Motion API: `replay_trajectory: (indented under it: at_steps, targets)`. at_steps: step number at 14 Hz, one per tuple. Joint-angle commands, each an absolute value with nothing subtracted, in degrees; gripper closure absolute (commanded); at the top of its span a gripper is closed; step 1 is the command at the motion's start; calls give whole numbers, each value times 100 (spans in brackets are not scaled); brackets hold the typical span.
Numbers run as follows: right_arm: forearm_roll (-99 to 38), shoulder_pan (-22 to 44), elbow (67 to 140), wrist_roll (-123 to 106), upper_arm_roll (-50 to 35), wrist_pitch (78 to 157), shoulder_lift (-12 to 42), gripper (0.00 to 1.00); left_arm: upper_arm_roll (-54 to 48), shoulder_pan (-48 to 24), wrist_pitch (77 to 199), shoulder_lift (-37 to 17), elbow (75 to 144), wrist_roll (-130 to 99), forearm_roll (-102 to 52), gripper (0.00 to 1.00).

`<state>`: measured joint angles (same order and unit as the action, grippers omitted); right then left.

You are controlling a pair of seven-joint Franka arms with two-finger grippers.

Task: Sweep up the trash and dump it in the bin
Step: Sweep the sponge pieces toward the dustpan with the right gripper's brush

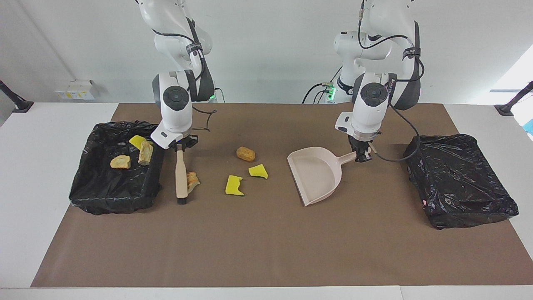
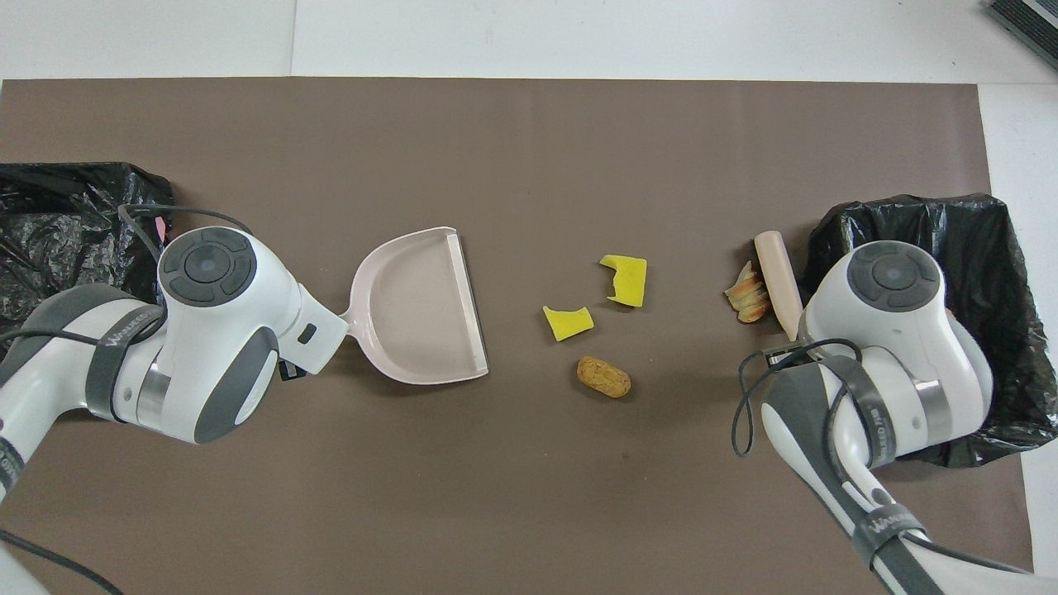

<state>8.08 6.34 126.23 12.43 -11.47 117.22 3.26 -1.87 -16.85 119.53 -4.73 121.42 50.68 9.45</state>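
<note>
Gripping the brush [image 1: 180,180] in our right gripper [image 1: 179,146], we touch 1 bread chunk [image 1: 192,181] beside the bin [image 1: 109,196]; our left gripper [image 1: 361,156] clamps the dustpan [image 1: 316,175].

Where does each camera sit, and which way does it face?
Facing view: high across the table, looking at both robots; both arms are cut off at the top edge, the right gripper on the beige brush.
Overhead view: above the robots' end, looking steeply down; only wrists and forearms show.
Shared: beige plastic dustpan, held by the left gripper.
</note>
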Motion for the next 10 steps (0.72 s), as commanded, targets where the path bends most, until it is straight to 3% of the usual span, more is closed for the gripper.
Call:
replay_trajectory:
  at_steps: [1, 5, 10]
  targets:
    - [388, 1079, 12508, 1746, -1151, 12110, 552, 100, -176, -1767, 12068, -176, 12480, 4624, 967, 100]
    - [-15, 1808, 11621, 2802, -1151, 12243, 1396, 100, -176, -2003, 12015, -88, 12577, 4492, 668, 100]
    - [-682, 2180, 11250, 2156, -1362, 12305, 1608, 100, -185, -2425, 11953, -36, 12586, 4307, 598, 100]
